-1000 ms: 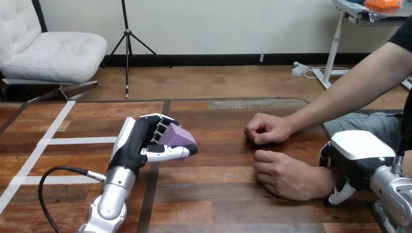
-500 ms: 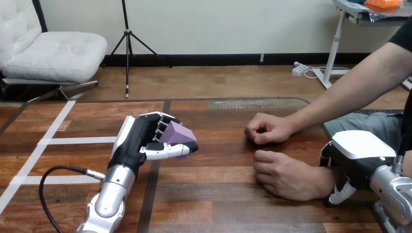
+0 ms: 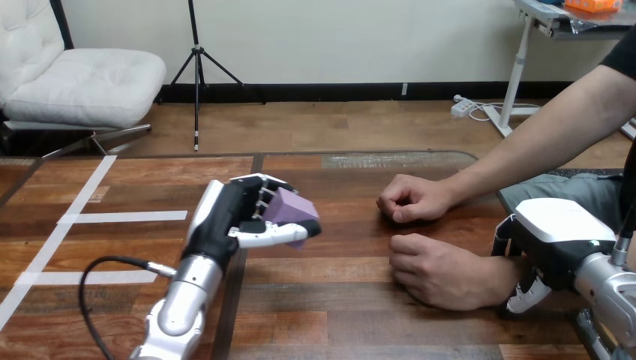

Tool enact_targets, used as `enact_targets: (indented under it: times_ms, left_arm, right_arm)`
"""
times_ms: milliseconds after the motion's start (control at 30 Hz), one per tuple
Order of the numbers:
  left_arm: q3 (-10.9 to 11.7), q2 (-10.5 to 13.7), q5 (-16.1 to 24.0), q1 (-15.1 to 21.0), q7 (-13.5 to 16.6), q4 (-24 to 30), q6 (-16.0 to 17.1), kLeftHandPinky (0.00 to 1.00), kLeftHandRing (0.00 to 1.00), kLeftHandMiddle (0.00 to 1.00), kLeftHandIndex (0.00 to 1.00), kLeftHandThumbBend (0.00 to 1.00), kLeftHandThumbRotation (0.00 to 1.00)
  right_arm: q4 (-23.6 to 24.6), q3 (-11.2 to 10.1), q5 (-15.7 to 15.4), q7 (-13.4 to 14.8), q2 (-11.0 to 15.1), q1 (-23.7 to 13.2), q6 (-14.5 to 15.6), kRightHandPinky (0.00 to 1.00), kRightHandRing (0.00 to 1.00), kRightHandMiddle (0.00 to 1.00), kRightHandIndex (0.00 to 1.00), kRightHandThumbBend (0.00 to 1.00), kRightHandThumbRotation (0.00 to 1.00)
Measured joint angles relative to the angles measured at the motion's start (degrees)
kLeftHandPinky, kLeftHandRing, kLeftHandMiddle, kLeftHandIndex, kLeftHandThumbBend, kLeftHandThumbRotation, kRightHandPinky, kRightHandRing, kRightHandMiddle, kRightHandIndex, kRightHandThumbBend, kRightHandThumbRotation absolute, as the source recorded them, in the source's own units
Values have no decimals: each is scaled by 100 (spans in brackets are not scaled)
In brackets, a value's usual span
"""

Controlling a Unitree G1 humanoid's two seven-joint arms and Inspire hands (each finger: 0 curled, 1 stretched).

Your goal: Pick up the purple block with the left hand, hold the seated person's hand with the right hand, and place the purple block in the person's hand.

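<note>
Your left hand (image 3: 223, 225) is clamped on the block (image 3: 291, 208), over the table (image 3: 352, 300) left of centre; your right hand (image 3: 556, 241) curls round the person's wrist (image 3: 498, 280) at the right.

We see the person's nearer hand (image 3: 435, 274), a loose fist on the brown wooden table (image 3: 352, 315), end at a wrist covered by the robot's black right hand (image 3: 551, 240) with its white back shell. Whether that hand grips the wrist we cannot tell. Well left of that fist, the black-and-white left hand (image 3: 221, 225) curls round the purple block (image 3: 289, 208), a smooth cuboid, hiding its lower and rear faces. The silver left forearm (image 3: 180, 307) runs off the bottom edge.
</note>
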State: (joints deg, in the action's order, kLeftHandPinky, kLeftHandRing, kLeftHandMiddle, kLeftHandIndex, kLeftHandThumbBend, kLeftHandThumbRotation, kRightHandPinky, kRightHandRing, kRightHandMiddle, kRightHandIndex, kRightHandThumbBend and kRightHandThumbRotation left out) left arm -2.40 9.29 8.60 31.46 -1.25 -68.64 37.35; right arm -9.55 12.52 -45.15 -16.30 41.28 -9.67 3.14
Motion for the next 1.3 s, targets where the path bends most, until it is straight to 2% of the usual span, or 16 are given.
enact_targets:
  times_ms: [333,700,1300]
  left_arm:
    - [-38,-205,59,-1,-2,56,-1,33,38,46,49,81,15]
    - [-95,-344,62,0,-30,81,-26,32,38,46,48,82,15]
    - [-38,-442,-177,-1,-420,82,-34,32,38,46,48,83,14]
  right_arm:
    - [273,-132,57,-86,74,105,6,40,46,52,53,77,0]
    - [716,-245,56,-192,139,160,88,41,46,52,53,78,0]
    - [1215,-375,38,-294,151,144,159,39,45,51,52,80,0]
